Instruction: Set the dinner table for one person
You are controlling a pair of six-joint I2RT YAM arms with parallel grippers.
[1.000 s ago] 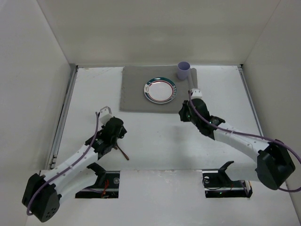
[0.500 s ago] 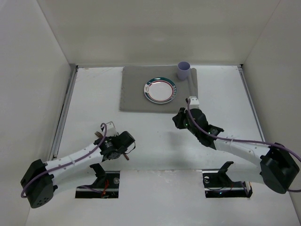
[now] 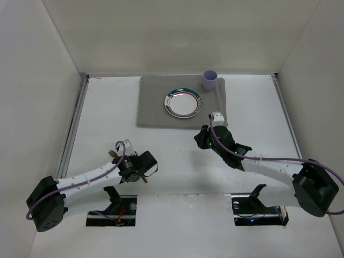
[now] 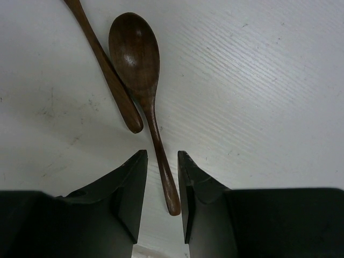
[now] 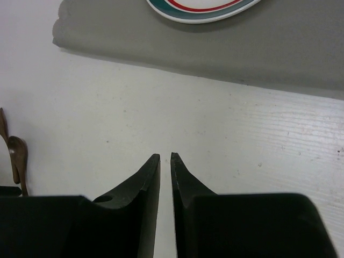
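Note:
A dark wooden spoon (image 4: 135, 51) lies on the white dinner table (image 3: 107, 113), with a second wooden utensil handle (image 4: 105, 70) beside it on the left. My left gripper (image 4: 161, 156) is open, low over the table, with its jaws on either side of the spoon's handle end and not touching it. In the top view my left gripper (image 3: 144, 171) is near the table's front edge. My right gripper (image 5: 165, 156) is shut and empty, above bare table in front of the grey placemat (image 5: 301, 54). My right gripper also shows in the top view (image 3: 201, 140).
A white plate (image 3: 183, 102) with a teal and red rim sits on the placemat (image 3: 153, 110), and a lilac cup (image 3: 209, 81) stands at its far right corner. Metal rails (image 3: 75, 123) run along the table's sides. White walls enclose the table.
My left arm has swung towards the near edge and come down over the wooden utensils. My right gripper has drawn back from the placemat's right edge, nearer and leftward.

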